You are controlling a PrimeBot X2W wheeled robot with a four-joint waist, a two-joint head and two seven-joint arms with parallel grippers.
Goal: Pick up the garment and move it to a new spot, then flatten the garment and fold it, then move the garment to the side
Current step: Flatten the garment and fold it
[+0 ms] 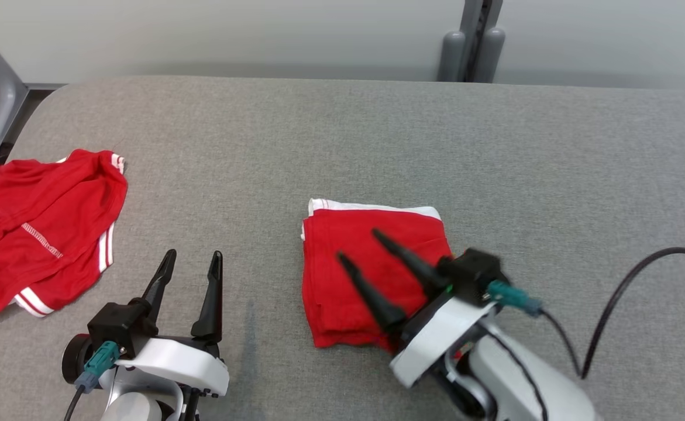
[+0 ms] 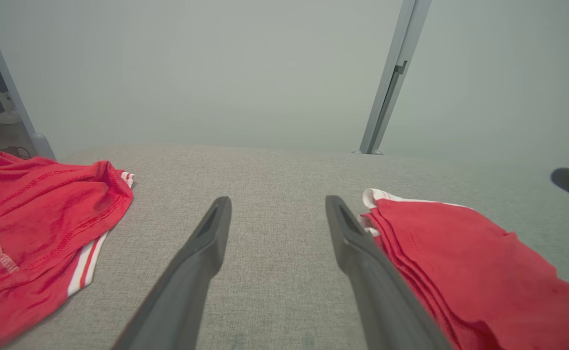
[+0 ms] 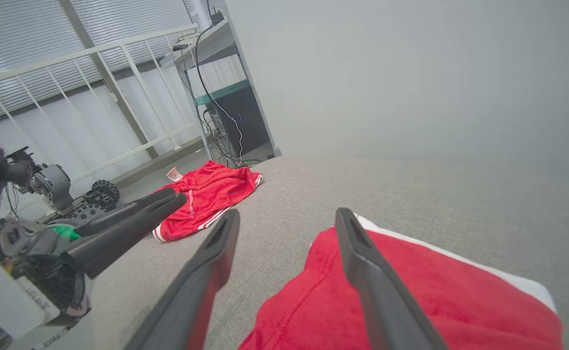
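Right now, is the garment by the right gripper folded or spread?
Folded: the red garment forms a compact rectangle with stacked layered edges.

Loose garment (image 1: 38, 234) cut off at left edge, near corner of folded garment (image 1: 327, 292) hidden behind right end effector (image 1: 357, 244)

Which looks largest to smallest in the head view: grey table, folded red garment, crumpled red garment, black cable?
1. grey table
2. crumpled red garment and folded red garment: about alike; one cut off at the left edge, the other partly behind the right gripper; unranked.
3. black cable
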